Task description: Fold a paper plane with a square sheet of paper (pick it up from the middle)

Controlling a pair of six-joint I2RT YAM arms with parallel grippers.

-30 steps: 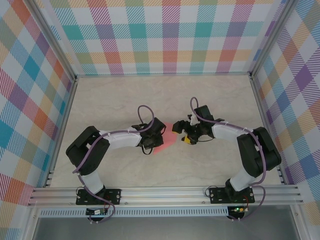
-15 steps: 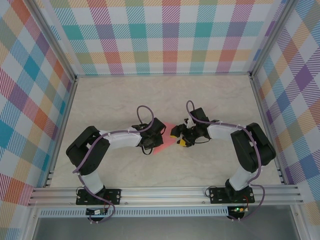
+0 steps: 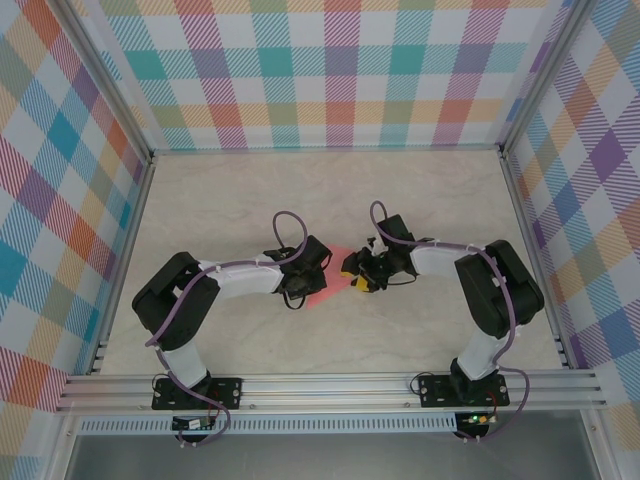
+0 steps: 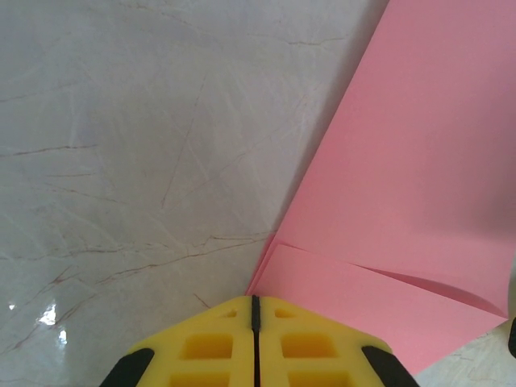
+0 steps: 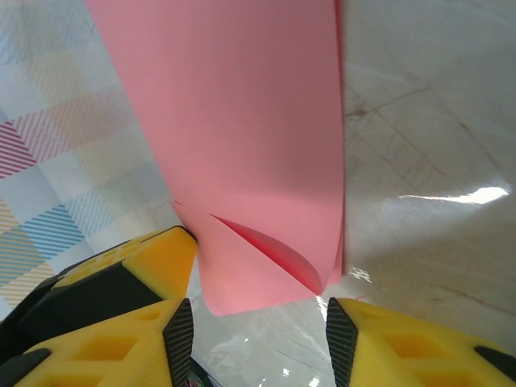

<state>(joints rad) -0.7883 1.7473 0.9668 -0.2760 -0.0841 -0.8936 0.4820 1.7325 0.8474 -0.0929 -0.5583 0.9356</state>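
The square sheet of paper (image 3: 330,286) is salmon pink, partly folded, and lies on the marble table between the two arms. My left gripper (image 3: 303,287) is shut, and its yellow tips (image 4: 254,300) rest at the corner of a folded flap of the paper (image 4: 403,161). From the right, my right gripper (image 3: 356,279) has its jaws apart (image 5: 260,339). The curled, folded end of the paper (image 5: 242,121) sits just ahead of and between its fingers. Left of that end, the left gripper's yellow finger (image 5: 133,270) touches the paper.
Marble-patterned tabletop (image 3: 320,200) inside an aluminium frame, with checked cloth walls (image 3: 330,70) on three sides. The arm bases are bolted to the near rail (image 3: 330,385). Purple cables loop above both wrists.
My right gripper has moved left up to the paper's end, and its jaws have narrowed. The left gripper has stayed shut in place on the paper.
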